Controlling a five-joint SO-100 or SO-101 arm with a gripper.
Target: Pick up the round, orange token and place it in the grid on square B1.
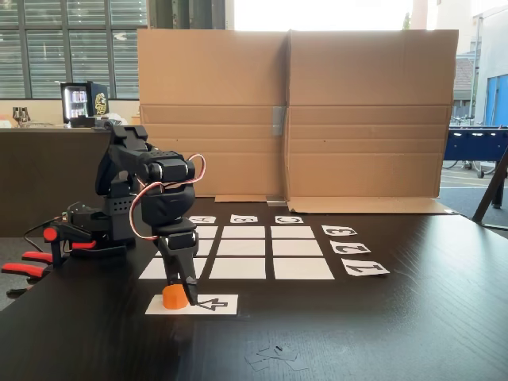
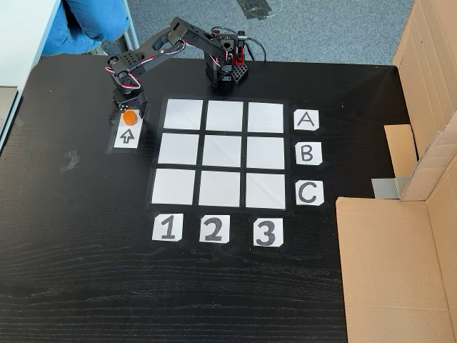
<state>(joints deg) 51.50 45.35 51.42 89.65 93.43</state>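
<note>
In both fixed views the small orange puck-like token (image 1: 175, 297) (image 2: 129, 117) is bracketed — whether pinched cannot be told — by the black two-finger gripper (image 1: 179, 295) (image 2: 128, 114) on the white arrow strip (image 1: 218, 304) (image 2: 126, 136); transfer to the white paper square B1 (image 2: 178, 148) is outstanding.

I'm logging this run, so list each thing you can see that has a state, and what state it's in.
token: on the arrow strip, between the gripper fingers, not lifted.
gripper: lowered around the token; whether it is clamped shut cannot be told.
grid: all nine white squares bare.
square B1: empty.
arrow strip: flat on the table, holding the token at one end.
cardboard box: standing, opened out.
</note>
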